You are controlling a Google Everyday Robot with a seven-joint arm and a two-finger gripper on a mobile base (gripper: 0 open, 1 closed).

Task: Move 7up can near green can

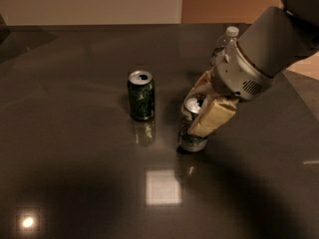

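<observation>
The 7up can (pixel 191 138), pale with a silver top, is held upright just above the dark table (pixel 75 173) right of centre. My gripper (pixel 198 109) comes in from the upper right and is shut on the 7up can, one tan finger on each side of it. The green can (pixel 141 95), dark green with a silver top, stands upright to the left of the 7up can, about a can's width apart from it.
A clear plastic bottle (pixel 225 40) with a white cap stands behind my arm at the back right, partly hidden by it. The table's right edge runs along the far right. Light glares lie on the table's front part.
</observation>
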